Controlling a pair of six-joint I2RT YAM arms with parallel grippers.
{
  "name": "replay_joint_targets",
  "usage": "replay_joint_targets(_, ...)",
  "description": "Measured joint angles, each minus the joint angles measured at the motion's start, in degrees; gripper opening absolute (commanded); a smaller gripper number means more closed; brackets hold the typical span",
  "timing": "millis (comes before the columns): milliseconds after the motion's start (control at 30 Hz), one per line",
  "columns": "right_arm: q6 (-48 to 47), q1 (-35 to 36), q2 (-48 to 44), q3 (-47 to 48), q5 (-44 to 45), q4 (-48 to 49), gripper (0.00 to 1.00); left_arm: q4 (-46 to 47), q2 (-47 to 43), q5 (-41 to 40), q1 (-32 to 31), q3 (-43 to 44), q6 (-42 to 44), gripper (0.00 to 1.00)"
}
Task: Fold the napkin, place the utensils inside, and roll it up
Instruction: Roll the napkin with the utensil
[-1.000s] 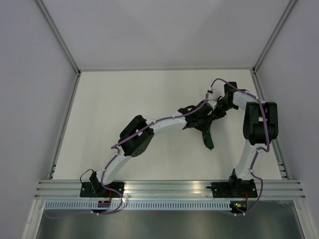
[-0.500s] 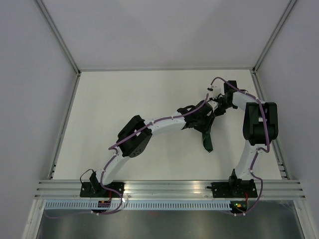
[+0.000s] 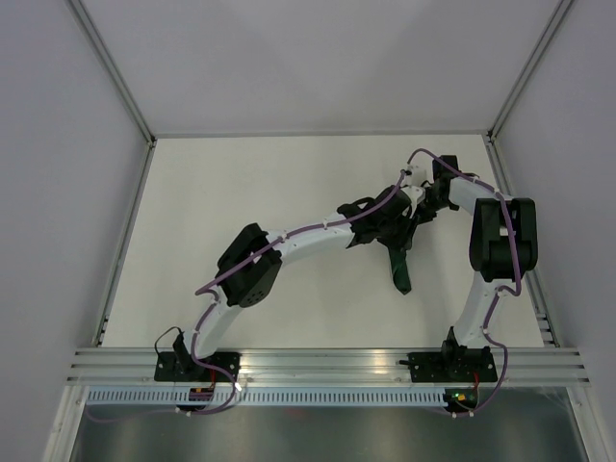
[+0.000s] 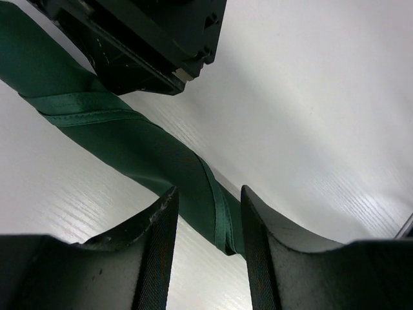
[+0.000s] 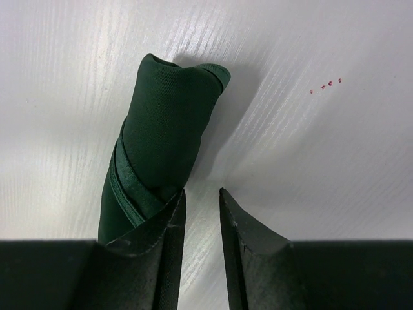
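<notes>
rolled napkin on the worktop, both jaws slack

the napkin [image 3: 399, 272] lay on the worktop [image 3: 241, 192] as a tight green tube, right of centre. the left jaws were parted and rising above the roll, not closed on it; we judged they had been placed to steady or tidy the wrap. the right jaws were open only a sliver over its far part, the cloth beside one finger [image 5: 155, 271] and nothing in the gap. we saw no knife; presumably it sat inside. the rolling looked nearly finished.
</notes>
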Motion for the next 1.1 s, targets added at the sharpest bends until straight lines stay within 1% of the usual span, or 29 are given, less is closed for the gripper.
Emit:
replay_joint_targets(267,0.48,-0.76,-0.46,-0.02,1.73,0.98,0.4,1.4,-4.5,-1.27,0.04,-1.88,0.66,0.49)
replay_joint_targets(467,0.96,-2.34,-0.92,-0.28,3.54,2.16,0.41,2.6,-9.4,-1.77,0.55,-5.29,0.7,0.49)
replay_joint_targets(633,1.51,-3.63,-2.23,-0.33,4.07,2.54,0.42,3.96,-14.73,-2.56,1.42,-10.23,0.68,0.48)
replay_joint_targets(733,1.53,-5.07,-4.61,-0.33,3.32,2.23,0.46,5.14,-19.28,-3.89,1.99,-15.02,0.68,0.48)
replay_joint_targets(867,1.44,-8.68,-11.69,-0.33,1.11,1.03,0.53,8.0,-30.95,-5.29,3.72,-28.33,0.55,0.49)
replay_joint_targets(933,1.36,-10.75,-16.79,-0.33,-0.09,0.85,0.54,8.22,-38.27,-6.12,5.05,-34.97,0.2,0.5)
replay_joint_targets(1033,1.38,-13.64,-24.3,-0.33,-1.79,0.44,0.56,9.4,-49.07,-7.69,7.17,-42.77,-0.42,0.51)
replay_joint_targets(1100,1.49,-14.78,-28.7,-0.35,-2.29,0.22,0.57,9.94,-54.88,-8.59,8.02,-46.34,-0.76,0.51)
